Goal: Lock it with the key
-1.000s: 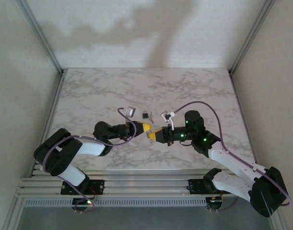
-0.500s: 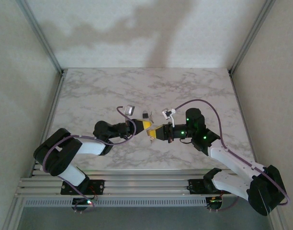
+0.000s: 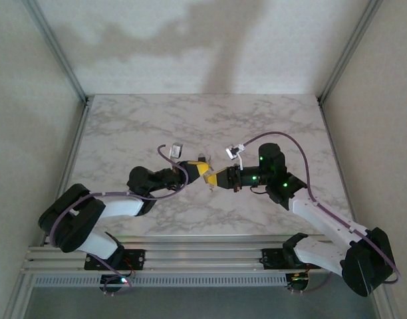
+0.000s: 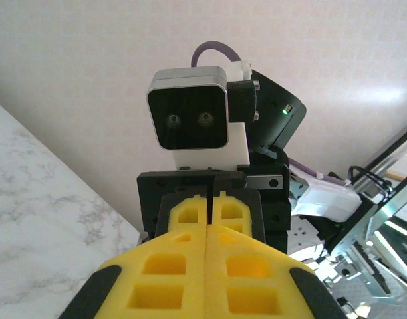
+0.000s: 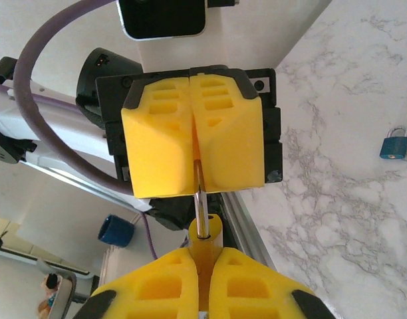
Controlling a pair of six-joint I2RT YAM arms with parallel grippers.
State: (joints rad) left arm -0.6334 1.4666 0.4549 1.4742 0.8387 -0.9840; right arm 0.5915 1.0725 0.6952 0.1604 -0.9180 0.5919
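Observation:
My right gripper [image 5: 203, 262] is shut on a yellow lock [image 5: 205, 240], whose end with the keyhole sticks out beyond the pads. Facing it is my left gripper [image 5: 193, 133], shut on the key [image 5: 201, 209]. The key's head is hidden between the yellow pads, and its silver blade reaches into the lock's keyhole. In the top view the left gripper [image 3: 202, 172] and right gripper [image 3: 216, 178] meet tip to tip above the table's middle. In the left wrist view my shut left gripper [image 4: 212, 229] points straight at the right gripper [image 4: 213, 199].
A small blue padlock [image 5: 394, 143] lies on the marble table [image 3: 270, 126] just beyond the grippers. The table's near metal rail [image 3: 203, 256] runs below the arms. Walls close off the left, right and far sides.
Both grippers have moved slightly away from the near edge. The right gripper has risen slightly, and its tip still meets the left one.

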